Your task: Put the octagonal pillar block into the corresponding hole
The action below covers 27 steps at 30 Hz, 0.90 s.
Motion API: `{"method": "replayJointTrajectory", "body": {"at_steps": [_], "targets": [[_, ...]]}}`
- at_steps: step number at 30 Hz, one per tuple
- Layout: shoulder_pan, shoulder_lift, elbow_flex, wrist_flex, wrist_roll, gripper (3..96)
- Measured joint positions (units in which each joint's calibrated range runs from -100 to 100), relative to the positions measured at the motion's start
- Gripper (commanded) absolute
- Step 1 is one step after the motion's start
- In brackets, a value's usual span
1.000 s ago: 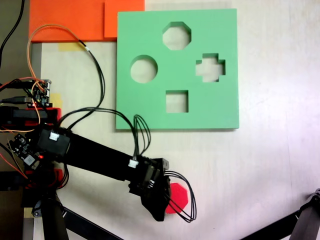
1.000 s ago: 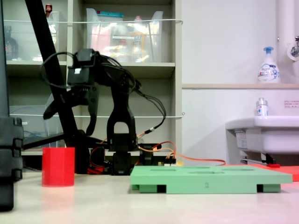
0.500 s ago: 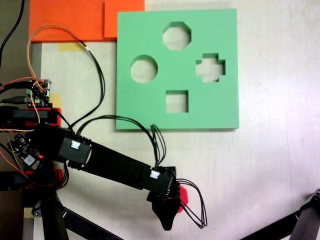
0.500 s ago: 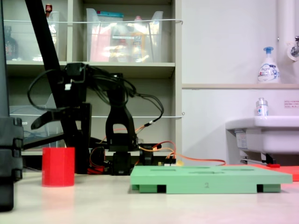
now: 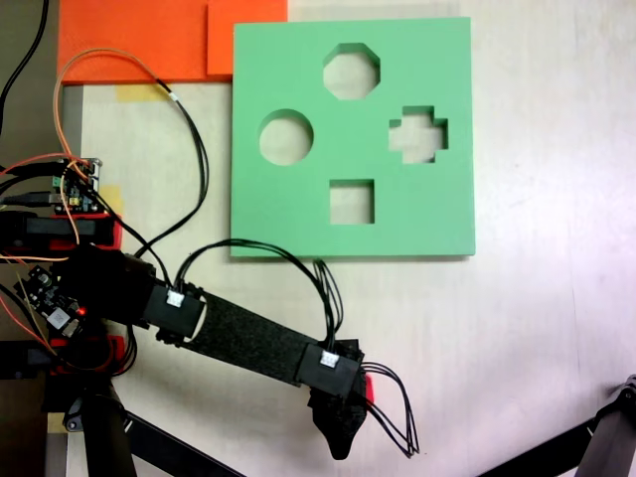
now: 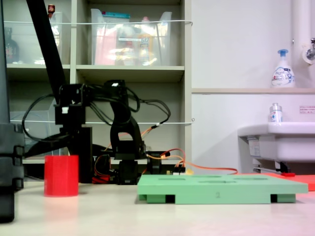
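Hanging over the red block (image 6: pixel 61 175) on the surface (image 5: pixel 517 338), the gripper (image 5: pixel 340 429) hid its jaws; their opening could not be told.

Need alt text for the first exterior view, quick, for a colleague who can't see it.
Seen from above, the black arm's hand covers nearly all of the red octagonal block near the bottom edge. Above lies the green board, its octagonal hole empty beside round, cross and square cutouts.
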Motion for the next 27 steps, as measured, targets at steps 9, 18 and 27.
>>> {"method": "replayJointTrajectory", "body": {"at_steps": [9,18,27], "targets": [[0.3,3.1,0.1,1.2,0.0,71.7],[0.0,1.8,2.0,1.7,0.0,40.4],[-0.2,-1.4,0.8,-0.6,-0.4,38.4]]}}
